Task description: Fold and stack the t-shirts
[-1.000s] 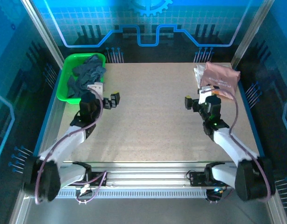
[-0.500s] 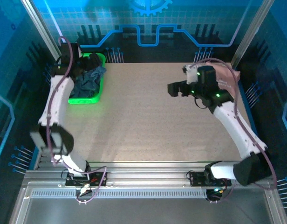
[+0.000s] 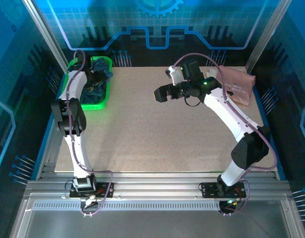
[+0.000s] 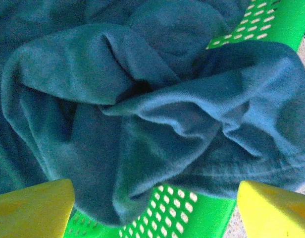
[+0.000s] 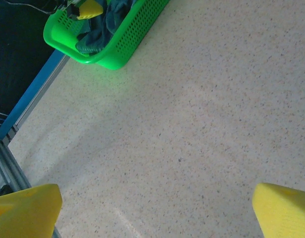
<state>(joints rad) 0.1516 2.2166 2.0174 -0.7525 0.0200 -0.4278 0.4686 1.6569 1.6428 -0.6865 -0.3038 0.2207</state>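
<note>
The dark slate-blue t-shirt [image 4: 142, 99] lies crumpled in loose, deep folds inside the bright green mesh basket [image 3: 100, 102], which sits at the far left corner of the tabletop [image 3: 157, 139]. In the left wrist view we see one edge of the cloth draped over the basket's perforated side, with more green mesh showing at the upper right. The left fingers [image 4: 33, 208] hang just above this shirt with their yellow tips spread wide apart, one at each lower corner of that view, and we see no cloth pinched between them. From above, the left arm reaches over the basket's near rim and down into it. The dusty pink t-shirt [image 3: 236, 84] rests on the far right side of the tabletop, well apart from the basket. The right arm stretches from its base toward the middle of the tabletop, and the right fingers [image 5: 24, 208] also stand wide apart, holding nothing, over bare speckled surface, with the basket and its blue cloth in the far corner of the right wrist view.
</note>
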